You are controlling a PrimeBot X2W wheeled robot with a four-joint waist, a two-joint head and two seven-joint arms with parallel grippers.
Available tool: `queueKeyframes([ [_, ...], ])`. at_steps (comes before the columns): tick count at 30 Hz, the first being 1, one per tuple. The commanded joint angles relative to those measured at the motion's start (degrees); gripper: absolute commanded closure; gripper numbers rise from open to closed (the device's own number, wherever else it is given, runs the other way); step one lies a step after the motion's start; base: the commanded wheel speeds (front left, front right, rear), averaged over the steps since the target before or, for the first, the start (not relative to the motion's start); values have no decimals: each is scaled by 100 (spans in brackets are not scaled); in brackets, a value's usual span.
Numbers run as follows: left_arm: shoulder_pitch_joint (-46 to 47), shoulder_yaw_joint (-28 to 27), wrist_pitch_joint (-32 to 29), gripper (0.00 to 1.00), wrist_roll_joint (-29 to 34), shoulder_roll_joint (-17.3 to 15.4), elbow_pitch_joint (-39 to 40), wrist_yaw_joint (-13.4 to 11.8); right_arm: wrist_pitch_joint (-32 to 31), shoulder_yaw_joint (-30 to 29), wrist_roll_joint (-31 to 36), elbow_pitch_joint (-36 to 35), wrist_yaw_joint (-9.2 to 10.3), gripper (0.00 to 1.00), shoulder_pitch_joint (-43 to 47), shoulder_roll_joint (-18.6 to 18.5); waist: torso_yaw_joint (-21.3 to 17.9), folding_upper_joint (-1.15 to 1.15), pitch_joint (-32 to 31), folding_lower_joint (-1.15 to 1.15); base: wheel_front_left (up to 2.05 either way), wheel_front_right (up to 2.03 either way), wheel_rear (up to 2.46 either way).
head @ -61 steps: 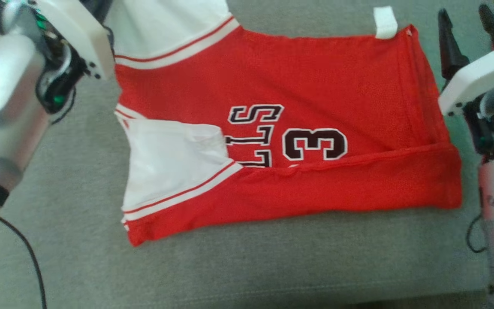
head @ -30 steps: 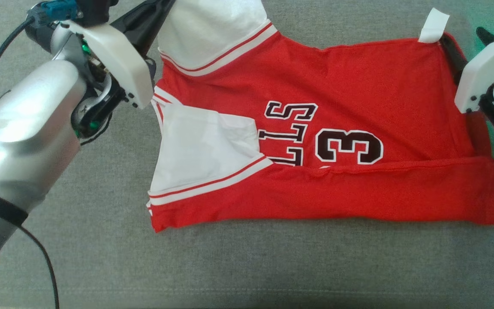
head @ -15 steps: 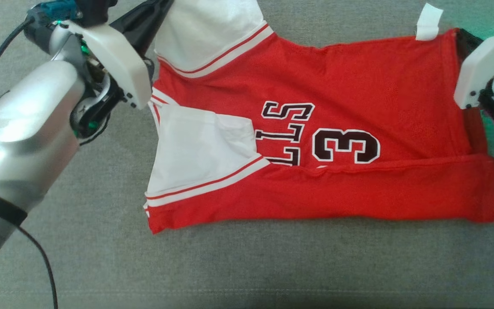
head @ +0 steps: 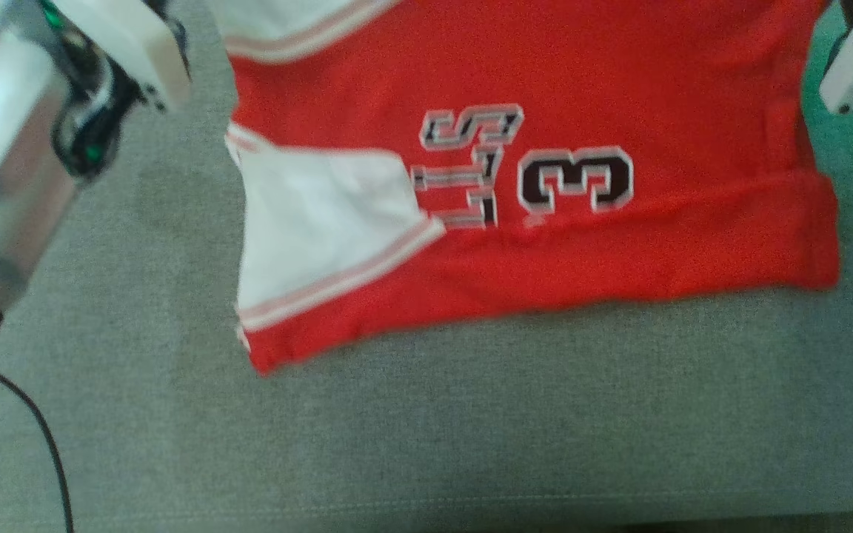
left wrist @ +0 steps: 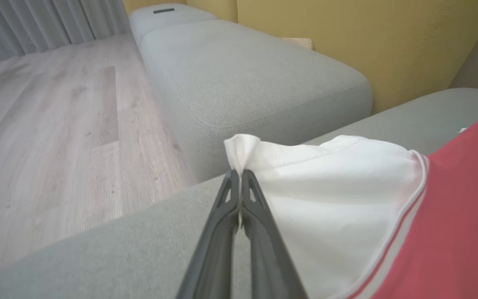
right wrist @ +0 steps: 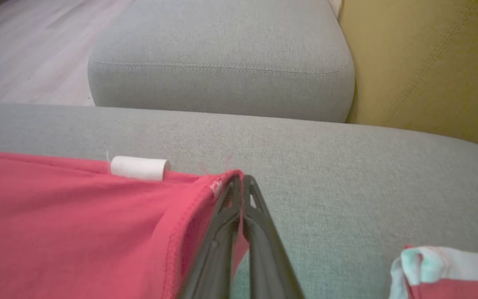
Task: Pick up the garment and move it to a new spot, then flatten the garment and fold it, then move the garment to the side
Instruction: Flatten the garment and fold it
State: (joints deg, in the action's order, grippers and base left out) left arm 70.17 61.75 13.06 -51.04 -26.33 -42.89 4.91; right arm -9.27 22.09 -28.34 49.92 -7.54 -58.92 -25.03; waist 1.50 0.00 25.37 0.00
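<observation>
Grey cushion (head: 426, 414) under work; wood floor (left wrist: 56, 124), yellow wall (left wrist: 347, 33), second cushion (left wrist: 243, 74) beyond. Garment (head: 619, 81) spread on grey cushion, near edge folded over. Left tool (left wrist: 240, 176) pinches white sleeve corner. Right tool (right wrist: 241, 180) pinches red hem corner; gaping a second ago. Head camera has shifted since.

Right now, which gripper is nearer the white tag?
Right. The right gripper pinches the jersey corner just beside the tag; the left gripper holds the white sleeve at the far end.
</observation>
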Motion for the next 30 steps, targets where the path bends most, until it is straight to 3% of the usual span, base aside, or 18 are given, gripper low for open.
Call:
queueKeyframes([
  [1,477,-323,82,100,97,-195,-51,-76,119,-32,-78,-170,5,100,-173,6,-33,0,36,0,0,0,0],
  [11,1153,-641,189,100,477,65,-587,-97,870,-33,-163,-176,5,100,-619,135,-105,0,182,0,0,0,0],
  [17,940,-932,192,100,827,142,-470,11,1148,179,-471,-184,5,100,-499,108,-37,0,93,0,0,0,0],
  [23,381,-951,193,100,1039,43,-236,179,1017,603,-1036,-387,5,100,3,-212,99,0,-154,0,0,0,0],
  [30,-388,-401,114,100,792,-287,364,254,497,1191,-1722,-873,5,100,690,-780,268,0,-518,0,0,0,0],
])
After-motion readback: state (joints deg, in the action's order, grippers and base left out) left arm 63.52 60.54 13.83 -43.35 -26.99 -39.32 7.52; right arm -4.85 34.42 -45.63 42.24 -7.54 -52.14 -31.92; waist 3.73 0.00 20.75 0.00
